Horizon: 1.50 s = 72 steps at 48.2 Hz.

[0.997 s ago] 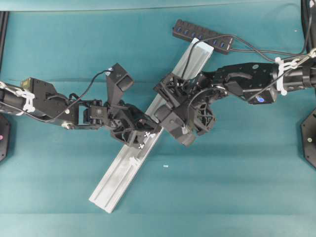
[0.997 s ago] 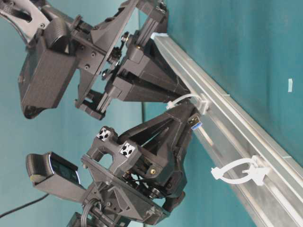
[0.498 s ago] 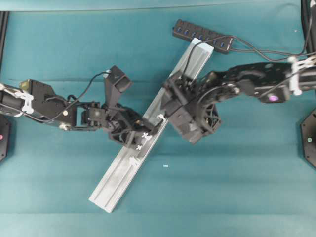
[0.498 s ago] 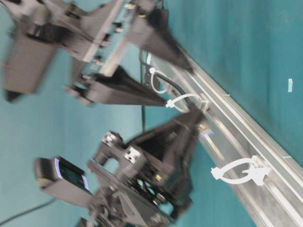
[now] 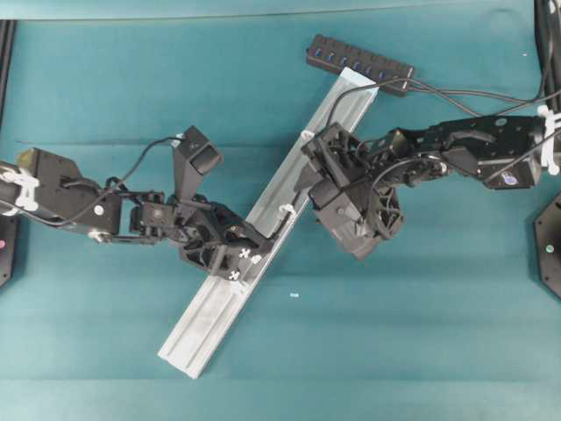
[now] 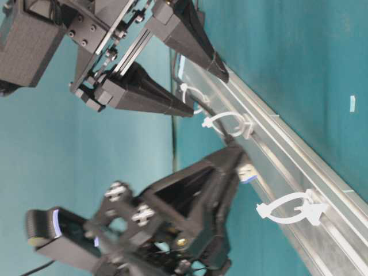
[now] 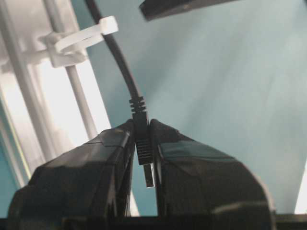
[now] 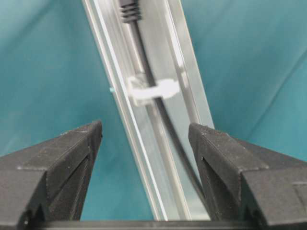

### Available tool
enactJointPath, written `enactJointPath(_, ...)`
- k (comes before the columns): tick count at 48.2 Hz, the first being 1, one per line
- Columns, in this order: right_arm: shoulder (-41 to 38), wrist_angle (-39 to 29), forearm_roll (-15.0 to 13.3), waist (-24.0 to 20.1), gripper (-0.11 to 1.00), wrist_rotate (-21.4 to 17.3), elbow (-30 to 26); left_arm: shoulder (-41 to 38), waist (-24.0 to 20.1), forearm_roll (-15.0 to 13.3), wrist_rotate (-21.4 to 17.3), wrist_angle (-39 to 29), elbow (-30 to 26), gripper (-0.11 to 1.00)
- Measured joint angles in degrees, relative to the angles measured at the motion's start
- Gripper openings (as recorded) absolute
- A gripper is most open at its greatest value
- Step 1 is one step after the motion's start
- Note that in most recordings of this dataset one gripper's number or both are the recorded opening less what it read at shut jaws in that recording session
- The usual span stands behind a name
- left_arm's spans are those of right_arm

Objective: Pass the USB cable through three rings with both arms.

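Note:
The silver rail (image 5: pixel 219 303) lies diagonally on the mat. My left gripper (image 7: pixel 141 125) is shut on the USB cable's plug (image 7: pixel 143 146), metal tip pointing back between the fingers. The cable (image 7: pixel 117 57) runs from the plug through a white ring (image 7: pixel 79 38). From table level the cable passes through two rings (image 6: pixel 192 95) (image 6: pixel 227 123). The plug (image 6: pixel 246 171) sits between the second and third ring (image 6: pixel 290 210). My right gripper (image 8: pixel 145 129) is open above the rail, straddling the cable (image 8: pixel 165 124) near a ring (image 8: pixel 153 91). It also shows from above (image 5: pixel 305 171).
The black multi-port hub (image 5: pixel 359 63) lies at the rail's far end, with cords running off to the right. A tiny white scrap (image 5: pixel 294 296) lies on the teal mat right of the rail. The left arm (image 5: pixel 79 197) reaches in from the left.
My right gripper has opened, let go of the cable and drawn back up the rail. My left gripper has carried the plug further down the rail, away from the second ring.

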<state>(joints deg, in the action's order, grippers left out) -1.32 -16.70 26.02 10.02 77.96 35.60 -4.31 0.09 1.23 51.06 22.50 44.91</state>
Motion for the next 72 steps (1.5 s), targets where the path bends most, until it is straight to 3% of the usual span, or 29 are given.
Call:
enactJointPath(21,-0.4,1.5,0.1,-2.0,0.81,0.0,-1.8,1.5,1.8,0.0,1.6,-0.3,1.1,0.11)
enactJointPath(50,-5.5,1.9,0.1,-6.2,0.72,0.0,-6.0,2.0,2.4,0.0,1.8,-1.1,1.8,0.11)
enactJointPath(56,-6.2,1.9,0.1,-6.5,0.62,0.1,-6.3,2.0,2.3,0.0,1.8,-1.2,1.8,0.11)
enactJointPath(72,-7.6,1.9,0.1,-6.6,0.14,0.0,-7.6,2.0,2.4,0.0,1.8,-1.3,1.8,0.11)
